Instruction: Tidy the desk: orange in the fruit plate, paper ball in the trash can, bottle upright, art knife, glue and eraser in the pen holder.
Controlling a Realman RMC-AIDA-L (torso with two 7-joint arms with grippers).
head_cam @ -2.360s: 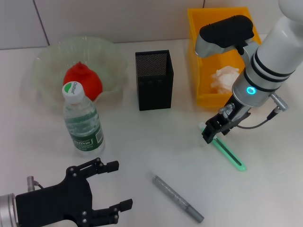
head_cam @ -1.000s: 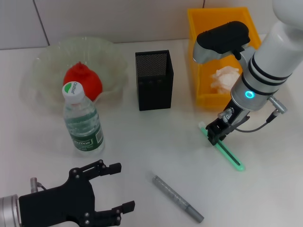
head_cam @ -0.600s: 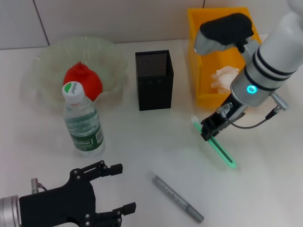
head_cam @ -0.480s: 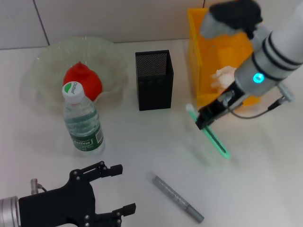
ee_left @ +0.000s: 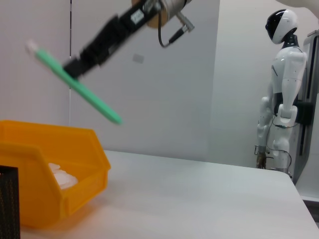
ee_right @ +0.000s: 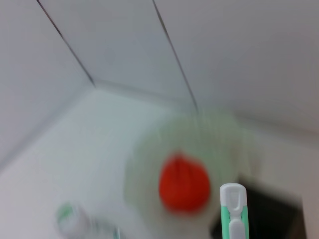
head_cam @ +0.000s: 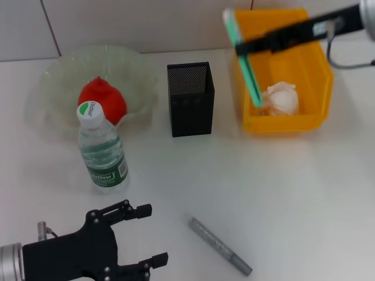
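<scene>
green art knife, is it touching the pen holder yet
Apart. In the left wrist view the green art knife, gripped by the right gripper, hangs in mid-air high above the trash can and the pen holder.

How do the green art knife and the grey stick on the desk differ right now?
The green art knife is held in the air by the right gripper, tilted above the trash can; the grey stick lies flat on the desk, untouched. The knife is bright green, the stick dull grey. Both are slim and long, and neither is in the pen holder.
</scene>
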